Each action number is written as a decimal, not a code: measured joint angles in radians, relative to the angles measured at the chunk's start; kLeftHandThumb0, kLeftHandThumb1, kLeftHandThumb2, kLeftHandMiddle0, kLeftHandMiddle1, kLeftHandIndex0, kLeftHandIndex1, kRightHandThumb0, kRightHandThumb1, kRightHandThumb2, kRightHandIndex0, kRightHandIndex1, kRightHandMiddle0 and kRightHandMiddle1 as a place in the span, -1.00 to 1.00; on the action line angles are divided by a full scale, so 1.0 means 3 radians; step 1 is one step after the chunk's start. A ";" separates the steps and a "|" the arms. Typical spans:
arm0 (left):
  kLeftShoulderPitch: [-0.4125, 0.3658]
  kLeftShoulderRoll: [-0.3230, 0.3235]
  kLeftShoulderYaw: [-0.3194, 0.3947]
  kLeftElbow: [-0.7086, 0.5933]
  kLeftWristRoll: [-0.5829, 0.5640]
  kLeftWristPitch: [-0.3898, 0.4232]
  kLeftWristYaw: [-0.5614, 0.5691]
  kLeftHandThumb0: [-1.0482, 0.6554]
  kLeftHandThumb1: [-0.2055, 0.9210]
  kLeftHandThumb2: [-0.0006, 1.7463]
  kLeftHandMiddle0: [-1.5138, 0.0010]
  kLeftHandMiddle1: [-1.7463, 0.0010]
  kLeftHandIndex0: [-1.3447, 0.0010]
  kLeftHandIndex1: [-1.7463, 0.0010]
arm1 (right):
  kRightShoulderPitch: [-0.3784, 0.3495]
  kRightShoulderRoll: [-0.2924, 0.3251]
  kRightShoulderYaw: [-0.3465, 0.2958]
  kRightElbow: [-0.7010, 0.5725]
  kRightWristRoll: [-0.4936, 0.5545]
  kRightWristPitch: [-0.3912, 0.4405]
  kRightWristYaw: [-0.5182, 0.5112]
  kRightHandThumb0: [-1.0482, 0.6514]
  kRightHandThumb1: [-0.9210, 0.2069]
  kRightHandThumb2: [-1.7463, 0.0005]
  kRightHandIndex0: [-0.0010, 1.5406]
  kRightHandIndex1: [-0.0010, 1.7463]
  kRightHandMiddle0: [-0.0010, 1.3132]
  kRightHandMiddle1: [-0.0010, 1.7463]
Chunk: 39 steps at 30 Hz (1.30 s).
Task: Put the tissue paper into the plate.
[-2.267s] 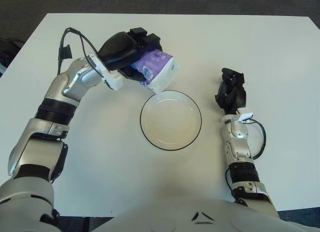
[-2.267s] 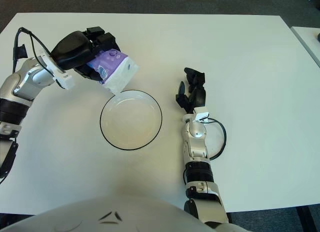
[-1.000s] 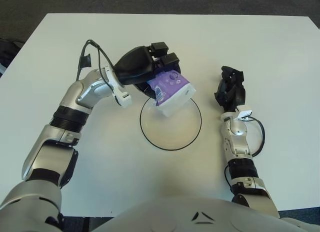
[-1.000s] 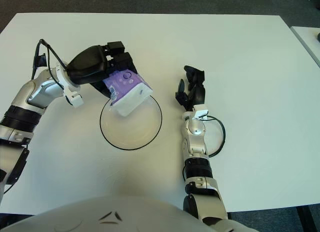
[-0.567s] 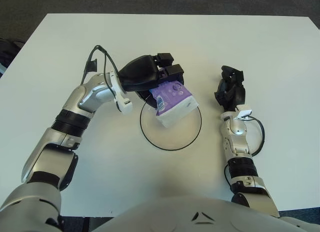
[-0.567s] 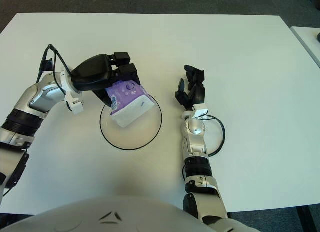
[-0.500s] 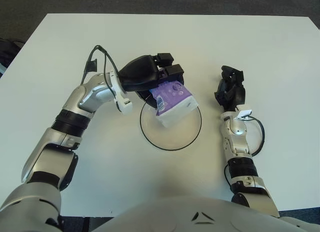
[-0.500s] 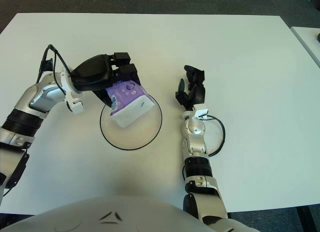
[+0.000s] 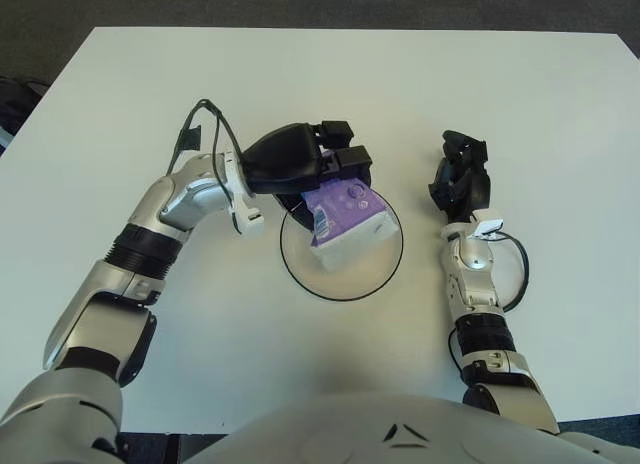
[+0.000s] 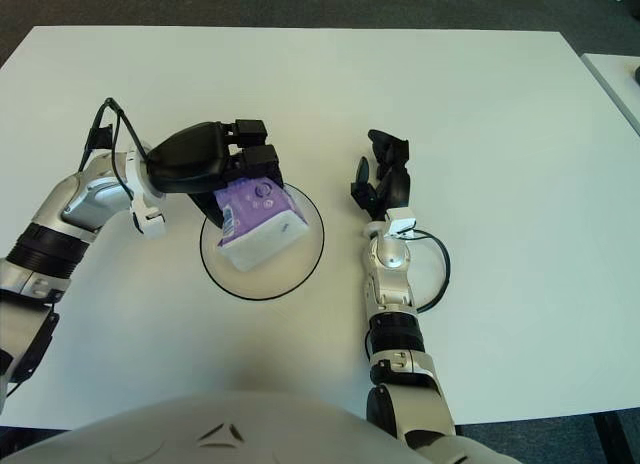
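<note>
A purple and white tissue pack (image 9: 345,221) lies tilted inside the clear, dark-rimmed plate (image 9: 375,277) at the table's middle. My left hand (image 9: 310,169) hovers over the plate's far left rim, its black fingers still curled on the pack's upper end. In the right eye view the same pack (image 10: 258,221) covers the plate's (image 10: 295,272) far and middle part under the hand (image 10: 222,162). My right hand (image 9: 460,177) shows to the right of the plate, fingers relaxed and holding nothing.
The white table (image 9: 560,104) spreads wide on all sides of the plate. A black cable (image 9: 518,274) loops beside my right forearm. Dark floor lies beyond the table's far edge.
My left hand has carried the tissue pack rightward and down from the plate's far left rim into the plate. The right hand has not moved.
</note>
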<state>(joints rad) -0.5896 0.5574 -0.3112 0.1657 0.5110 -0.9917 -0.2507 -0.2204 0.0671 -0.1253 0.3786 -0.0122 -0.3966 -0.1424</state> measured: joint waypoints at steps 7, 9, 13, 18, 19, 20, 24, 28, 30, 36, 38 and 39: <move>0.0000 0.0002 -0.0021 0.0000 -0.0004 0.0000 -0.0093 -0.33 -0.07 0.50 -0.60 -1.00 0.09 -1.00 | -0.0005 -0.0003 0.0001 0.0009 0.0000 -0.0008 0.0000 -0.42 -1.00 0.20 -0.67 -0.40 -1.00 0.29; 0.0000 0.0002 -0.0021 -0.0001 -0.0010 0.0003 -0.0109 -0.33 -0.07 0.50 -0.60 -1.00 0.09 -1.00 | -0.0005 -0.0004 0.0001 0.0011 0.0000 -0.0010 0.0000 -0.42 -1.00 0.20 -0.67 -0.40 -1.00 0.29; 0.0000 0.0002 -0.0020 -0.0009 -0.0037 0.0013 -0.0140 -0.33 -0.07 0.50 -0.60 -1.00 0.09 -1.00 | -0.0005 -0.0007 0.0001 0.0014 -0.0001 -0.0013 0.0000 -0.42 -1.00 0.19 -0.67 -0.40 -1.00 0.28; 0.0000 0.0002 -0.0020 -0.0034 -0.0065 0.0035 -0.0161 -0.33 -0.07 0.50 -0.60 -1.00 0.09 -1.00 | -0.0004 -0.0008 0.0000 0.0015 -0.0001 -0.0015 0.0000 -0.42 -1.00 0.19 -0.68 -0.40 -1.00 0.29; 0.0001 0.0002 -0.0020 -0.0038 -0.0068 0.0043 -0.0167 -0.33 -0.07 0.50 -0.60 -1.00 0.09 -1.00 | -0.0004 -0.0009 0.0000 0.0015 -0.0001 -0.0015 0.0000 -0.42 -1.00 0.19 -0.68 -0.40 -1.00 0.29; 0.0001 0.0002 -0.0020 -0.0042 -0.0075 0.0050 -0.0175 -0.33 -0.07 0.50 -0.60 -1.00 0.10 -1.00 | -0.0004 -0.0009 0.0000 0.0015 -0.0001 -0.0015 0.0001 -0.42 -1.00 0.19 -0.68 -0.40 -1.00 0.29; 0.0005 0.0001 -0.0019 -0.0050 -0.0090 0.0068 -0.0192 -0.33 -0.06 0.50 -0.60 -1.00 0.10 -1.00 | -0.0004 -0.0010 0.0000 0.0015 -0.0001 -0.0015 0.0001 -0.41 -1.00 0.20 -0.67 -0.40 -1.00 0.29; 0.0010 -0.0003 -0.0015 -0.0052 -0.0092 0.0067 -0.0191 -0.32 -0.06 0.49 -0.60 -1.00 0.10 -1.00 | -0.0004 -0.0010 0.0001 0.0015 -0.0001 -0.0015 0.0001 -0.41 -1.00 0.21 -0.67 -0.39 -1.00 0.29; 0.0018 -0.0009 -0.0010 -0.0052 -0.0092 0.0063 -0.0190 -0.32 -0.06 0.49 -0.59 -1.00 0.10 -1.00 | -0.0004 -0.0011 0.0001 0.0015 -0.0001 -0.0015 0.0001 -0.41 -1.00 0.21 -0.67 -0.39 -1.00 0.30; 0.0079 -0.0085 0.0057 -0.0050 -0.0079 0.0027 -0.0068 -0.30 0.09 0.37 -0.38 -1.00 0.19 -1.00 | -0.0004 -0.0012 0.0000 0.0015 -0.0001 -0.0015 0.0003 -0.41 -1.00 0.22 -0.68 -0.38 -1.00 0.31; 0.0102 -0.0121 0.0095 -0.0051 -0.0046 0.0021 -0.0008 -0.27 0.30 0.20 -0.20 -1.00 0.32 -1.00 | -0.0004 -0.0012 -0.0001 0.0015 0.0000 -0.0015 0.0005 -0.40 -1.00 0.22 -0.68 -0.38 -1.00 0.31; 0.0114 -0.0135 0.0110 -0.0052 -0.0038 0.0028 0.0013 -0.25 0.44 0.08 -0.07 -1.00 0.41 -1.00 | -0.0004 -0.0012 -0.0001 0.0016 0.0000 -0.0015 0.0007 -0.40 -1.00 0.21 -0.68 -0.38 -1.00 0.31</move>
<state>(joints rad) -0.5556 0.5169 -0.2782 0.1501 0.4996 -0.9834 -0.2468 -0.2216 0.0635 -0.1256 0.3834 -0.0122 -0.4010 -0.1403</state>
